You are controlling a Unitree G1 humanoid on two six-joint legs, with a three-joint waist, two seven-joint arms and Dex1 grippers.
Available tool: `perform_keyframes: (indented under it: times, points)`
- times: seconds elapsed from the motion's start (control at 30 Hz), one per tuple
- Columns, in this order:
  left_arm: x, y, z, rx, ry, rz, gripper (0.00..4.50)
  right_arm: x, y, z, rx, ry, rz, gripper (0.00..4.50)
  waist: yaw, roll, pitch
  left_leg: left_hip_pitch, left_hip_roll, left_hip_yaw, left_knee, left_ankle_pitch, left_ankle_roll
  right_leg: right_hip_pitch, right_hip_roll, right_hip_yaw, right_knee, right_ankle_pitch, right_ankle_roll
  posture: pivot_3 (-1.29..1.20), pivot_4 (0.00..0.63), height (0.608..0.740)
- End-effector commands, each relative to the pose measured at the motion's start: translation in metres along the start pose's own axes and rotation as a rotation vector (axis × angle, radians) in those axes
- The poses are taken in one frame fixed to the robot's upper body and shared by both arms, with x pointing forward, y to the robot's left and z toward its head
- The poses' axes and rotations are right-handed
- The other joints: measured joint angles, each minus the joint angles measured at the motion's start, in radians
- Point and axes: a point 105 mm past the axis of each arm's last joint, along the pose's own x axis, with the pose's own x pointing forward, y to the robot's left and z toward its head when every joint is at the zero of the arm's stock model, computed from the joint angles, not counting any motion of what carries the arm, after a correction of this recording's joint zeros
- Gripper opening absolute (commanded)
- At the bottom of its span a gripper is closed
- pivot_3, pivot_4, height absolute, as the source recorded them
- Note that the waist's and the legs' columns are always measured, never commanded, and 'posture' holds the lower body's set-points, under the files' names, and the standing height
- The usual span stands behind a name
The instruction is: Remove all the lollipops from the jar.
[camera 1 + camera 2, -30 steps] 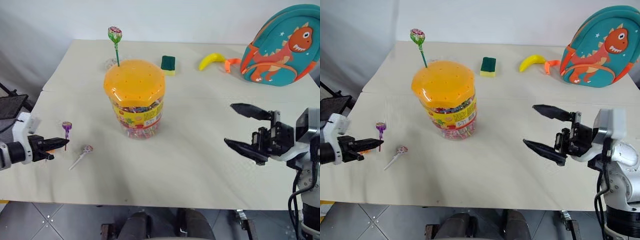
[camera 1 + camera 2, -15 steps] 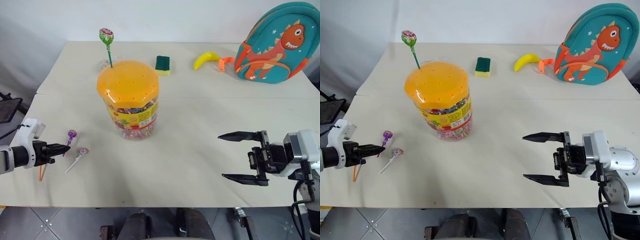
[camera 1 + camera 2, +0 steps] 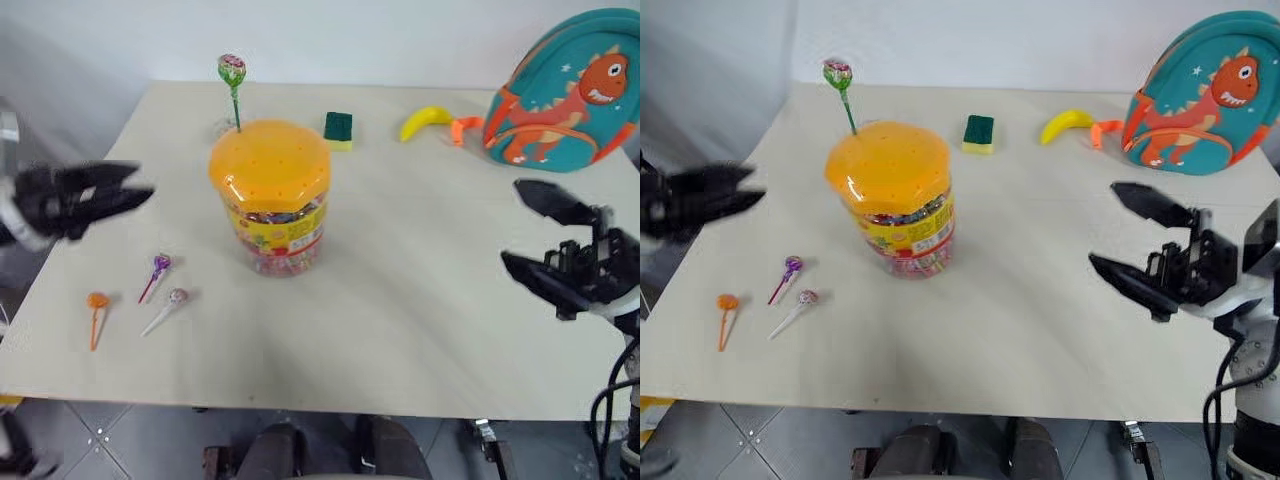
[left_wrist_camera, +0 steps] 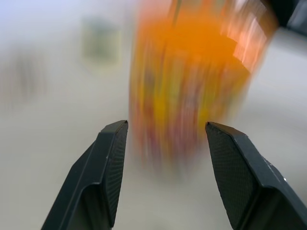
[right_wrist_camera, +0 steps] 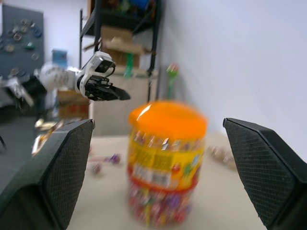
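Lollipops: three I count lying on the bench [image 3: 420, 300] left of the jar [image 3: 269, 196]; one green-stick [image 3: 231, 72] upright, seemingly in its lid. Left tool [image 3: 135, 190] parted, empty; right tool [image 3: 528, 227] spread wide, empty.

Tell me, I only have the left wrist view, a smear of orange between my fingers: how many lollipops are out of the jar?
Observer: Three lie on the table left of the jar: orange-stick, purple-stick and white-stick.
Operator: And the fourth?
Observer: The green-stick lollipop stands upright in the lid's far edge.
Operator: Is my left end effector carrying anything?
Observer: No. The left end effector is open and empty, raised left of the jar.
Operator: Where's the right one?
Observer: The right end effector is open and empty, off to the jar's right.
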Motion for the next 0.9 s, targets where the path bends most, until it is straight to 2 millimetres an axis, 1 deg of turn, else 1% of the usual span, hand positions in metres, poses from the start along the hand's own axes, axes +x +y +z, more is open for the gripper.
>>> perform_keyframes:
  times: [0.03, 0.1, 0.17, 0.27, 0.37, 0.4, 0.43, 0.63, 0.67, 0.77, 0.83, 0.9]
  points:
    - [0.032, -0.001, 0.009, 0.058, -0.065, -0.067, 2.74, 0.0, -0.001, 0.008, -0.045, -0.023, -0.019, 4.5, -0.001, -0.001, 0.0, 0.0, -0.001, 0.002, 0.0, 0.0, 0.001, 0.0, 0.002, 0.0, 0.001, 0.0, 0.0, 0.0, 0.15, 0.74]
    - [0.047, 0.001, 0.006, 0.051, -0.064, -0.096, 2.74, 0.0, 0.001, 0.007, -0.049, -0.009, -0.009, 4.5, -0.003, -0.001, 0.0, 0.0, -0.001, 0.006, -0.001, 0.0, 0.001, -0.002, 0.003, -0.001, 0.001, 0.0, 0.001, 0.0, 0.15, 0.74]
    - [0.061, 0.006, -0.004, 0.03, -0.033, -0.114, 2.74, 0.0, 0.002, 0.007, -0.057, 0.008, 0.002, 4.5, -0.013, -0.001, 0.0, 0.001, -0.001, 0.009, -0.001, 0.0, 0.002, -0.003, 0.004, -0.002, 0.001, 0.0, 0.001, 0.0, 0.15, 0.74]
    - [0.07, 0.016, -0.011, 0.003, -0.01, -0.098, 2.74, 0.002, 0.002, 0.008, -0.066, 0.014, 0.006, 4.5, -0.021, -0.001, 0.0, 0.0, -0.001, 0.01, -0.001, 0.0, 0.003, -0.003, 0.004, -0.003, 0.001, 0.001, 0.001, 0.0, 0.15, 0.74]
    - [0.078, 0.022, -0.007, -0.033, -0.062, -0.095, 2.74, 0.004, 0.004, 0.009, -0.072, 0.013, 0.0, 4.5, -0.019, -0.001, 0.0, 0.001, 0.0, 0.01, -0.001, 0.0, 0.003, -0.003, 0.005, -0.002, 0.001, 0.001, 0.001, 0.0, 0.15, 0.74]
    - [0.08, 0.022, -0.004, -0.041, -0.083, -0.106, 2.34, 0.004, 0.005, 0.008, -0.073, 0.014, -0.003, 4.5, -0.019, -0.001, 0.0, 0.001, 0.0, 0.01, -0.001, 0.001, 0.003, -0.003, 0.004, -0.002, 0.001, 0.001, 0.001, 0.0, 0.15, 0.74]
    - [0.081, 0.022, -0.002, -0.043, -0.098, -0.113, 2.14, 0.005, 0.005, 0.008, -0.073, 0.014, -0.006, 4.5, -0.019, -0.001, 0.0, 0.001, 0.0, 0.01, -0.001, 0.001, 0.003, -0.003, 0.004, -0.002, 0.001, 0.001, 0.002, 0.0, 0.15, 0.74]
    - [0.084, 0.023, 0.006, -0.052, -0.156, -0.127, 0.21, 0.005, 0.006, 0.006, -0.071, 0.015, -0.016, 4.5, -0.016, -0.002, 0.0, 0.0, -0.001, 0.009, 0.0, 0.001, 0.004, -0.003, 0.003, -0.003, 0.001, 0.001, 0.002, 0.0, 0.15, 0.74]
    - [0.084, 0.022, 0.009, -0.06, -0.173, -0.131, 0.01, 0.006, 0.006, 0.005, -0.07, 0.016, -0.016, 4.5, -0.017, -0.002, 0.0, 0.0, -0.001, 0.009, 0.0, 0.001, 0.004, -0.003, 0.003, -0.003, 0.001, 0.001, 0.002, 0.0, 0.15, 0.74]
    - [0.081, 0.021, 0.02, -0.064, -0.224, -0.137, 0.01, 0.006, 0.006, 0.004, -0.067, 0.017, -0.015, 4.5, -0.018, -0.002, 0.0, 0.0, -0.001, 0.009, 0.0, 0.001, 0.004, -0.003, 0.004, -0.003, 0.001, 0.001, 0.002, 0.0, 0.15, 0.74]
    - [0.075, 0.021, 0.029, -0.062, -0.253, -0.134, 0.01, 0.007, 0.006, 0.003, -0.062, 0.015, -0.01, 4.5, -0.018, -0.002, 0.0, 0.0, -0.001, 0.009, 0.0, 0.001, 0.004, -0.003, 0.004, -0.003, 0.001, 0.001, 0.002, 0.0, 0.15, 0.74]
    - [0.064, 0.023, 0.038, -0.064, -0.279, -0.114, 0.01, 0.008, 0.006, 0.002, -0.055, 0.013, 0.0, 4.5, -0.019, -0.002, 0.0, 0.0, -0.001, 0.009, 0.0, 0.001, 0.004, -0.003, 0.004, -0.003, 0.001, 0.001, 0.002, 0.0, 0.15, 0.74]
